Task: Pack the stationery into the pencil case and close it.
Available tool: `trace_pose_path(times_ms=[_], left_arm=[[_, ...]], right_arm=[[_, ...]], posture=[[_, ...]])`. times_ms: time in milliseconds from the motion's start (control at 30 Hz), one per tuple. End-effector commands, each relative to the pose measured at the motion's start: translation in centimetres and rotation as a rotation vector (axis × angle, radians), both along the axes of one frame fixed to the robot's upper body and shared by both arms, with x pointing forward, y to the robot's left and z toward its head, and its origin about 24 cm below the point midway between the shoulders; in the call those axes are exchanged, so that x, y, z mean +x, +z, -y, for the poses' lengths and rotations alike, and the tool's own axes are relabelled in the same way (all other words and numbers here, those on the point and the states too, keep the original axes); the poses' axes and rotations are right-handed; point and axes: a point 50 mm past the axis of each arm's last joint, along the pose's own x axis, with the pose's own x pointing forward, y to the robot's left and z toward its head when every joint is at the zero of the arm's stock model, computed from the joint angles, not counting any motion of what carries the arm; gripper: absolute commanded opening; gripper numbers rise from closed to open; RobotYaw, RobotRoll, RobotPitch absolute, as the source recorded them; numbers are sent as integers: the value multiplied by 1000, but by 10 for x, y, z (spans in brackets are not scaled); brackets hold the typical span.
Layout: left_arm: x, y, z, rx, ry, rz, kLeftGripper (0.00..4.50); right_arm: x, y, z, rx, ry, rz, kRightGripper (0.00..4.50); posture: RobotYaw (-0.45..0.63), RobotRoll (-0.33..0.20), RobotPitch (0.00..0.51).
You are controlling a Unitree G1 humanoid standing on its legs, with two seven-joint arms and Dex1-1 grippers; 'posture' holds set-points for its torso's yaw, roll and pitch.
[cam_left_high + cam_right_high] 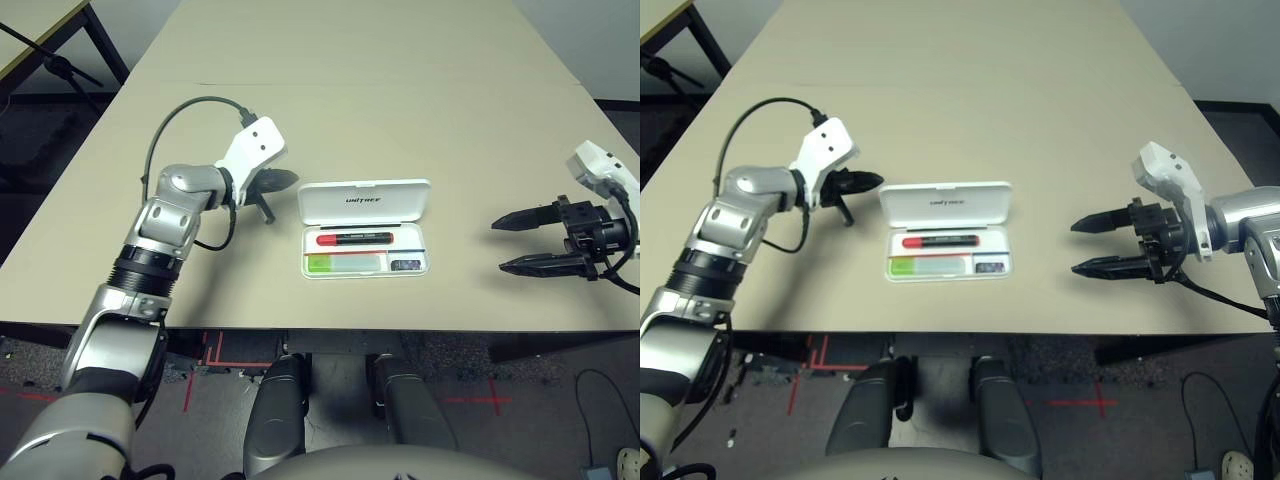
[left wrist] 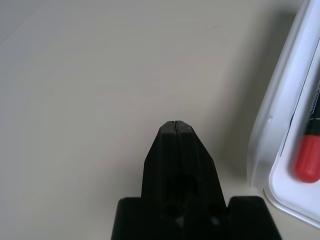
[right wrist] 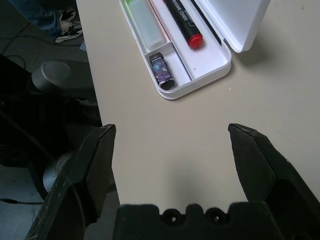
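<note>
The pencil case (image 1: 366, 228) lies open near the middle of the beige table (image 1: 400, 110), its lid tilted up on the far side. In its tray sit the red marker (image 1: 354, 239), the green highlighter (image 1: 343, 263) along the near edge and the small dark block (image 1: 405, 265) at the right end. The left gripper (image 1: 283, 180), fingers pressed together and empty, hovers just left of the lid's far left corner. The right gripper (image 1: 1092, 244), spread wide and empty, hangs well to the right of the case. Dark floor (image 1: 60, 110) surrounds the table.
</note>
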Motion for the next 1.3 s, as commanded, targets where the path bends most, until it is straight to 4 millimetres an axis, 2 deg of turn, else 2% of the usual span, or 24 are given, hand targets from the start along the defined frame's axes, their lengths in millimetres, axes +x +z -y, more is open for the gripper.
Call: trace_pose_path(times_ms=[33,367,767,1033,1300], left_arm=[[0,-3,3,-14,-30,-22,43],[-18,-8,27,-45,-190,-84,43],[-47,-23,52,0,-435,-188,43],[-55,-43,61,58,-486,-241,43],[-57,-59,60,129,-487,-271,43]], right_arm=[[-2,2,0,-4,-2,15,4500],[-1,2,1,-12,0,12,4500],[1,-2,4,-56,17,-4,4500],[1,-2,3,-68,21,-6,4500],[1,-6,5,-76,22,-12,4500]], posture=[[6,0,146],[11,0,148],[18,0,153],[11,0,154],[8,0,159]])
